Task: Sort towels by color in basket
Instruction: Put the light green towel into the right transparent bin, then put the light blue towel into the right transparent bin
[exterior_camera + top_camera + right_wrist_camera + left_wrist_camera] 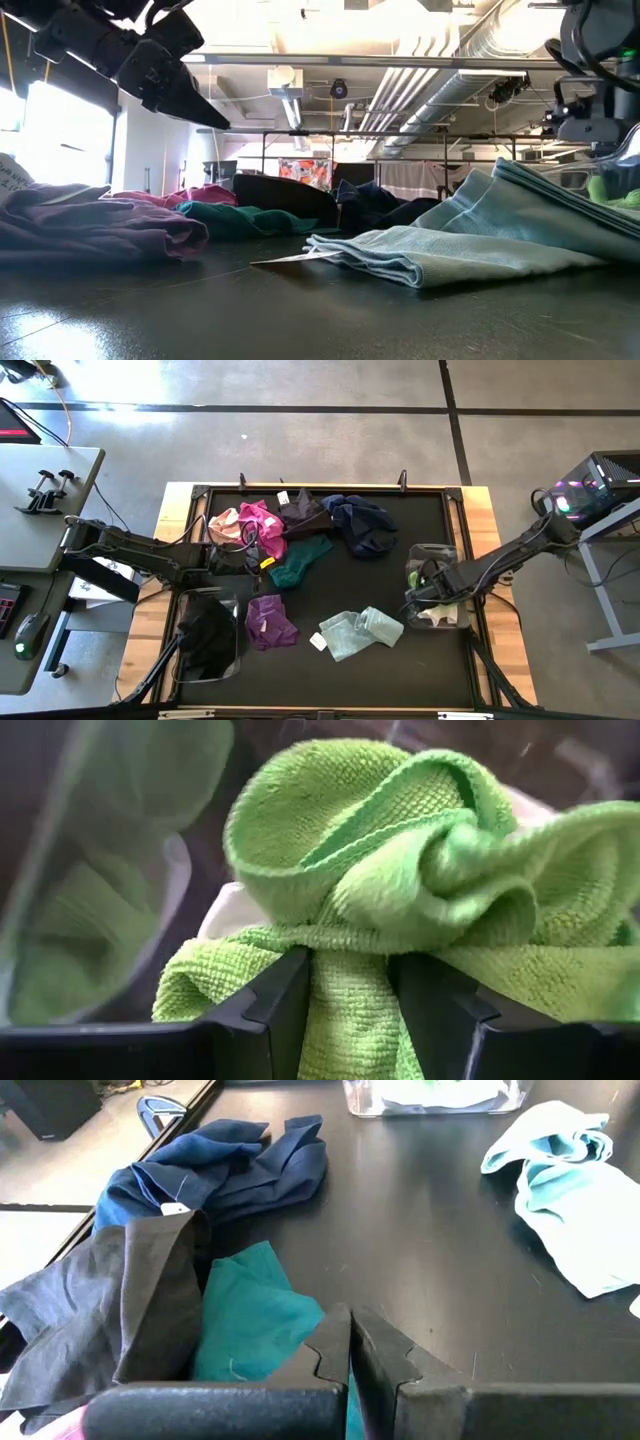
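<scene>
Two claws: right claw (pixel 350 1010) clamps one lime towel (pixel 400 870), left claw (pixel 350 1345) pressed together.

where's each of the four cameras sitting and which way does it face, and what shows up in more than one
High view: overhead, straight down on the table; both arms show.
Low view: at table-top height, level across the pale mint towel; arms enter from above.
Left wrist view: looks past the shut left gripper at the teal towel.
Right wrist view: looks past the right gripper, pinching the lime towel over a clear basket.
Shared: the pale mint towel appears in high, low and left wrist views.
</scene>
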Controlling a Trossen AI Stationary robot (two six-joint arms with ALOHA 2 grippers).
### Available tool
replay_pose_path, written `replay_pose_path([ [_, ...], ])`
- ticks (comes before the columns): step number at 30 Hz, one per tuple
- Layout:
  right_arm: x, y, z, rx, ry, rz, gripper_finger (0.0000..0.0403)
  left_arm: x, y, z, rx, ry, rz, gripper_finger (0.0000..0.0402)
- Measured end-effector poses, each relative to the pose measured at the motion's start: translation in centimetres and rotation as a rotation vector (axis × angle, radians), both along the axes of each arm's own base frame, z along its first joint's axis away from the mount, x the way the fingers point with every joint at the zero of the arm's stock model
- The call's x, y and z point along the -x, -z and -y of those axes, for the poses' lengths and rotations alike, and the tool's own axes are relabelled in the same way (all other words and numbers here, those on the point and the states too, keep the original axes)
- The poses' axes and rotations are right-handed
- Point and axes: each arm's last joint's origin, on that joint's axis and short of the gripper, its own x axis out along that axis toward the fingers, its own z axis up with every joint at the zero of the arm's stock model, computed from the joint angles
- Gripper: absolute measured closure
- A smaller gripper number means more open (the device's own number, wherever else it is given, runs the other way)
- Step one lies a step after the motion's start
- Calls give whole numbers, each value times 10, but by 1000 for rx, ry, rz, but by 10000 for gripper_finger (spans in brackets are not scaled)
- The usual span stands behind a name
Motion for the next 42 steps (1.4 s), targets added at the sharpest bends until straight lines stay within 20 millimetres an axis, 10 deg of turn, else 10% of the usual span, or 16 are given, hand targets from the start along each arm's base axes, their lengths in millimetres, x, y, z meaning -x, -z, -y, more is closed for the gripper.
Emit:
replay_pose_path([
  [11, -10, -96, -3, 199, -81, 218, 258, 0, 0, 0, -1, 0, -1, 402],
  [18, -63, -119, -32, 278, -549, 718, 258, 0, 0, 0, -1, 0, 0, 402],
  [23, -101, -91, -53, 272, -902, 904, 258, 0, 0, 0, -1, 0, 0, 402],
  [30, -135, -27, -56, 59, -1001, 708, 218, 0, 0, 0, -1, 0, 0, 402],
  [42, -134, 35, -67, 28, -1174, 351, 206, 0, 0, 0, -4, -5, 0, 402],
])
